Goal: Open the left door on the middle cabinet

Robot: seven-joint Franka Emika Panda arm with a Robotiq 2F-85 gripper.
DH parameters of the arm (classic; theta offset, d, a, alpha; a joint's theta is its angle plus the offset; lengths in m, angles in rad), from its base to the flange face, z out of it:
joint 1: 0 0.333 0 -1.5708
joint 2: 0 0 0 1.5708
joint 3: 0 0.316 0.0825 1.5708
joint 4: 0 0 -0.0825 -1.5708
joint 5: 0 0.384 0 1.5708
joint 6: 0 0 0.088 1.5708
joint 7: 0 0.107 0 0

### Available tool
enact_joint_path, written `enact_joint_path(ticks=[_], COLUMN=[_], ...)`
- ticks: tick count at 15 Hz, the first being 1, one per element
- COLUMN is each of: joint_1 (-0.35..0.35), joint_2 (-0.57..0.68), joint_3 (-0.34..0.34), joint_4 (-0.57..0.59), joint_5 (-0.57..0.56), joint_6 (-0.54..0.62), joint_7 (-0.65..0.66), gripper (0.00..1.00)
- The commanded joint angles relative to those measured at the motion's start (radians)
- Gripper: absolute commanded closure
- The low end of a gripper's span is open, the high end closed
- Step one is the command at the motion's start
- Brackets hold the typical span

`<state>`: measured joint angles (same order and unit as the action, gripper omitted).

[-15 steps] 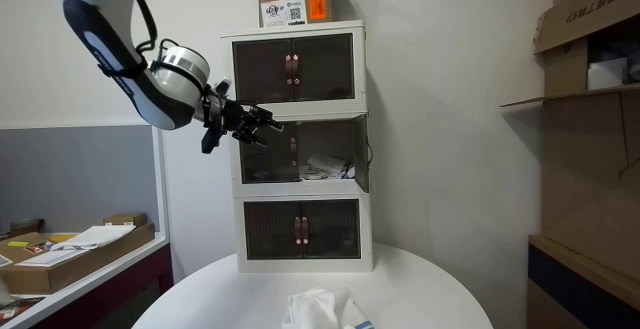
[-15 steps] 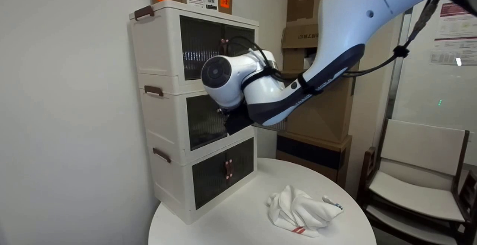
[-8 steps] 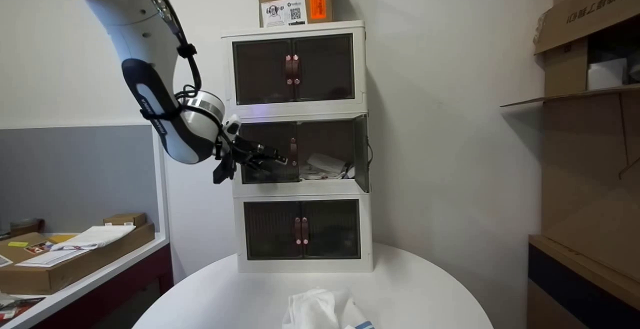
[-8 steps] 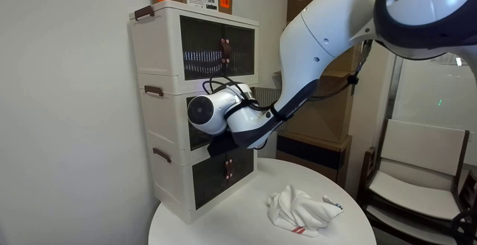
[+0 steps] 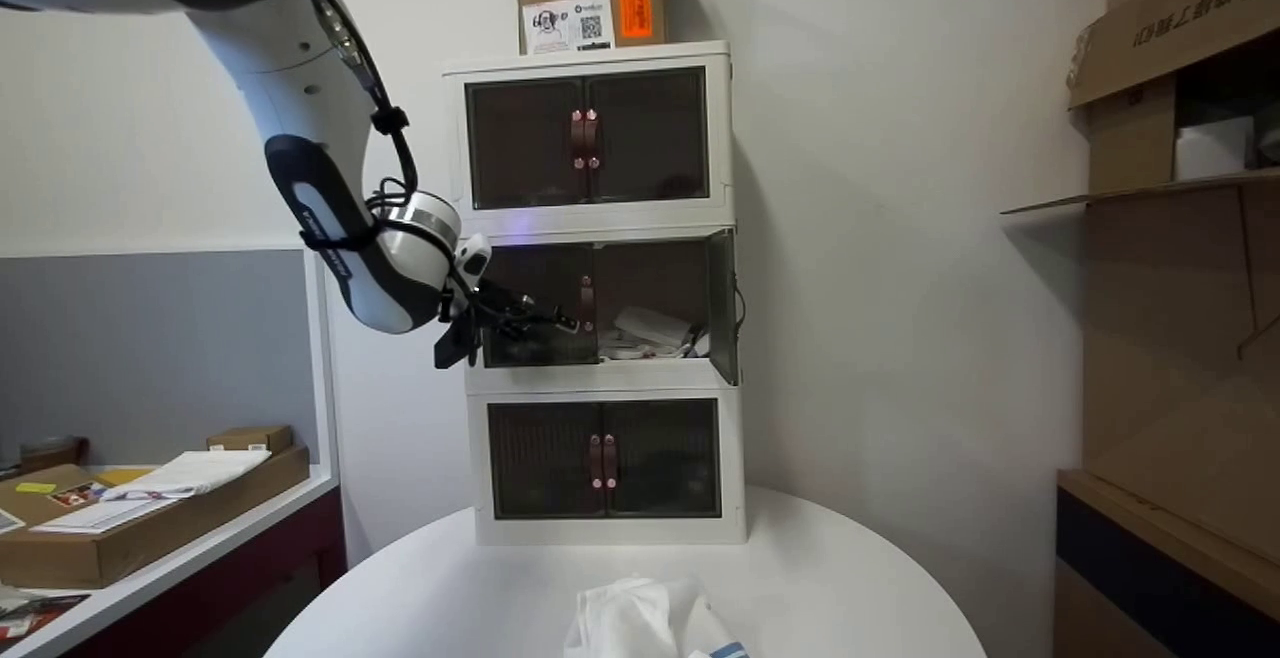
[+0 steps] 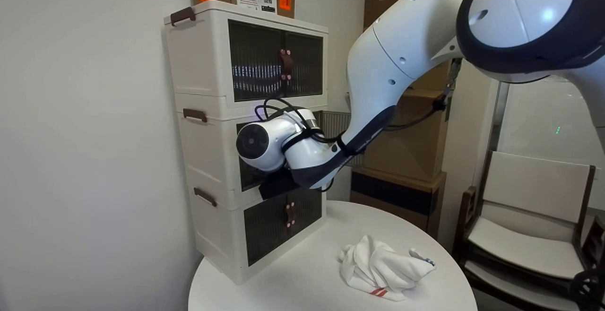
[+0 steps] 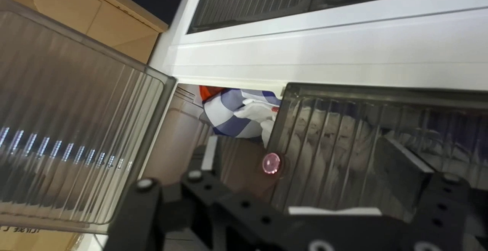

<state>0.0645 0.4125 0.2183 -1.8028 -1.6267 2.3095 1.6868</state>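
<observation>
The middle cabinet [image 5: 660, 375] is a white box in a stack. Its left door [image 5: 545, 263] is shut, with a dark clear pane and a brown strap handle [image 5: 587, 303] at its inner edge. Its right door [image 5: 722, 308] stands open; pale cloths [image 5: 650, 328] lie inside. My gripper [image 5: 555, 328] is in front of the left door. In the wrist view, which is upside down, the gripper [image 7: 307, 153] is open and empty, with its fingers wide apart. The handle's pink stud [image 7: 271, 163] shows between them over the left door [image 7: 328, 136]. The handle's other end is hidden.
Similar shut cabinets stand above [image 5: 600, 56] and below [image 5: 610, 531]. A crumpled white towel [image 6: 378, 268] lies on the round white table [image 6: 302, 273]. Large cardboard boxes [image 5: 1160, 338] stand at the right. The open right door [image 7: 76, 129] juts out beside the gripper.
The arm has come down and to the right in the view facing the cabinets, from the left door's upper part to about handle height. It moved only slightly in the last half second. Doors unchanged.
</observation>
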Motion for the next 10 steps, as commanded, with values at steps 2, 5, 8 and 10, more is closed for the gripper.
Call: enact_joint_path(ticks=[2,5,8,10], joint_1=[0.036,0.041,0.039,0.038], joint_2=[-0.069,-0.113,-0.158,-0.177], joint_3=[-0.030,-0.038,-0.045,-0.053], joint_4=[-0.079,-0.122,-0.153,-0.160], joint_5=[0.031,0.034,0.033,0.024], joint_6=[0.004,-0.009,-0.025,-0.036], joint_7=[-0.024,-0.036,-0.040,-0.029], gripper=[0.00,0.00,0.00,0.00])
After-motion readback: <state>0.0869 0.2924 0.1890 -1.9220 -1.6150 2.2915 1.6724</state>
